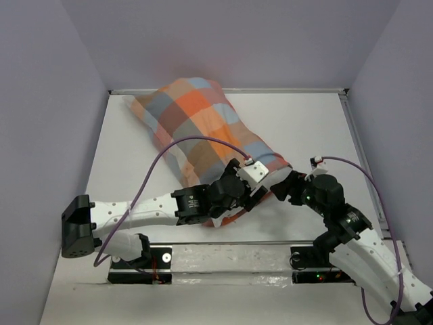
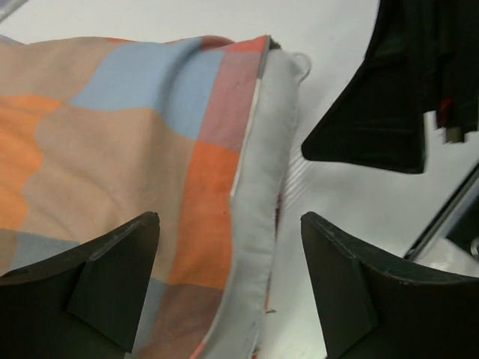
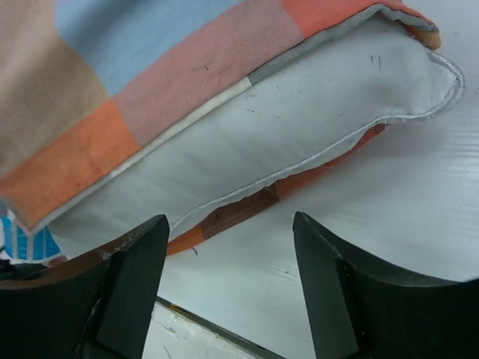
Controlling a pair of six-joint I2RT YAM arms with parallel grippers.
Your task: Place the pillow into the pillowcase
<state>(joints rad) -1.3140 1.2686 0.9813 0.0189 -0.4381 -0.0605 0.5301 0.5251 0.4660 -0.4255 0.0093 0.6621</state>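
POSITION: pillow (image 3: 299, 127) mostly inside pillowcase (image 1: 203, 122), white end protruding at its mouth | HANDLING: soft, light, squashy; judged best pulled by pillowcase hem | left gripper (image 2: 228, 217), right gripper (image 3: 230, 218): jaws spread, empty, beside that mouth

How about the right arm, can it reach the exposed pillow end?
Probably yes: the right gripper is open and the pillow end pokes out of the pillowcase just ahead of it, nothing between.
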